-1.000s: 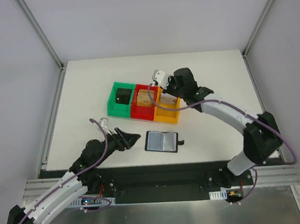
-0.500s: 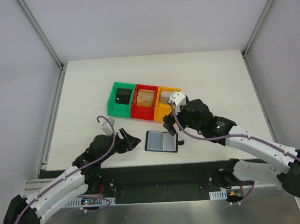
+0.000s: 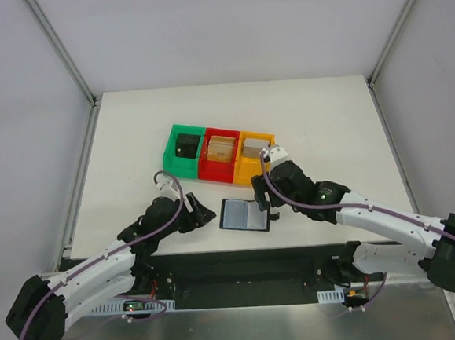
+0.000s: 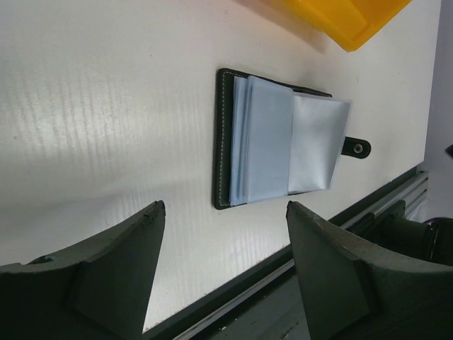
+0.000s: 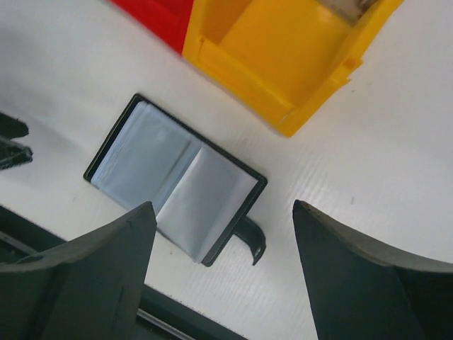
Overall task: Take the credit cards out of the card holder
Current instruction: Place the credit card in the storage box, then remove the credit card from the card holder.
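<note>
- A black fold-over card holder with clear plastic sleeves lies spread open and flat on the white table, just on the near side of the yellow plastic bin and not touching it.
- Its small black snap tab sticks out from the edge that lies below the yellow bin's right end.
- The right gripper hovers at the yellow bin's near wall, over the holder's right half, fingers spread wide, pinching nothing.
- The left gripper sits to the near left of the yellow bin, beside the holder's left edge, fingers likewise spread and empty.
- A red bin adjoins the yellow bin's left side, with a green bin beyond it.
</note>
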